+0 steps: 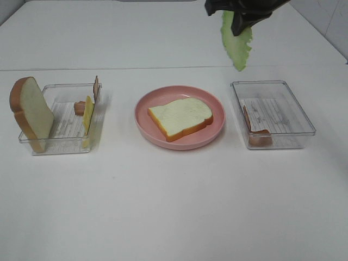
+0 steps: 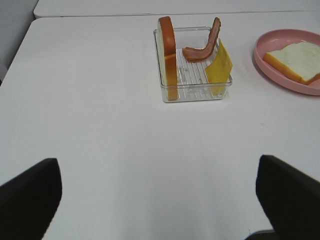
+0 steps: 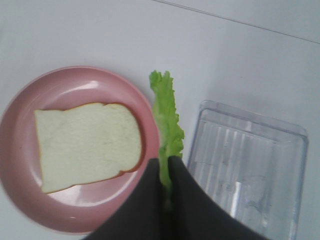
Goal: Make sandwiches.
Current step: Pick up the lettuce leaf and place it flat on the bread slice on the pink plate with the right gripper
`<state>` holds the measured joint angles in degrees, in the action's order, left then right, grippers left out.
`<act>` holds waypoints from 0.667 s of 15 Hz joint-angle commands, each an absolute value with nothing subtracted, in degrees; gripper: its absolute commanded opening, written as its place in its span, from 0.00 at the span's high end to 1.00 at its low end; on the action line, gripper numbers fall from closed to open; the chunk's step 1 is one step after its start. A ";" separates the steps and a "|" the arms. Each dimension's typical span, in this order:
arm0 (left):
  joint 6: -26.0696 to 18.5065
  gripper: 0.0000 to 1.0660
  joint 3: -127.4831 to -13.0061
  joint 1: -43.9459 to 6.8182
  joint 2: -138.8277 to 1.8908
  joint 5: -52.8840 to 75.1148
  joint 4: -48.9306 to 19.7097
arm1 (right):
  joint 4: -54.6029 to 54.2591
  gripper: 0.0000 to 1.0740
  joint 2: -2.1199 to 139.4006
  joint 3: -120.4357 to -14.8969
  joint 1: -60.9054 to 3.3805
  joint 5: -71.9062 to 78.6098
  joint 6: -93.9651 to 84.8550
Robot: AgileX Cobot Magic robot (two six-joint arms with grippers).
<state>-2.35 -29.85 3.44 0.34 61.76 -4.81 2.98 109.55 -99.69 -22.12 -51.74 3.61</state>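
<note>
- The sandwich (image 1: 180, 117) is barely begun. So far it is one piece of white bread lying flat on the pink plate (image 1: 142, 120) at the centre of the high view, with nothing on top of it.
- The right gripper (image 1: 239, 28) hangs at the upper right of that view. Its fingers are pressed together on the top of a lettuce leaf (image 1: 237, 43), which dangles free in the air.
- The right wrist view shows the leaf (image 3: 165, 112) hanging over the gap between the plate rim and the right tray (image 1: 272, 82), not yet over the bread.
- The left gripper (image 2: 157, 165) has its fingers spread wide and holds nothing. It is over bare table (image 1: 163, 206), well apart from the left tray (image 1: 70, 85).
- Waiting in the left tray are a second bread slice (image 1: 31, 111) standing on edge, a cheese slice (image 1: 87, 114) and a bacon strip (image 2: 200, 47).
- Another bacon strip (image 1: 255, 133) lies in the right tray.
- By my reading the lettuce layer is in hand. The bacon, cheese and top slice are all left to add.
</note>
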 commanded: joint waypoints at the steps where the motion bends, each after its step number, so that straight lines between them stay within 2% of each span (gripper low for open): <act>1: -2.23 0.05 -29.74 3.50 1.26 61.54 -4.87 | 2.01 1.00 110.47 -99.58 -26.76 -51.05 3.04; 6: -2.23 0.05 -29.74 3.50 1.26 61.54 -4.87 | -3.72 1.00 117.86 -99.58 -33.75 -45.49 2.58; 10: -2.23 0.05 -29.74 3.50 1.26 61.54 -4.87 | -7.22 1.00 123.30 -99.58 -34.43 -42.11 0.40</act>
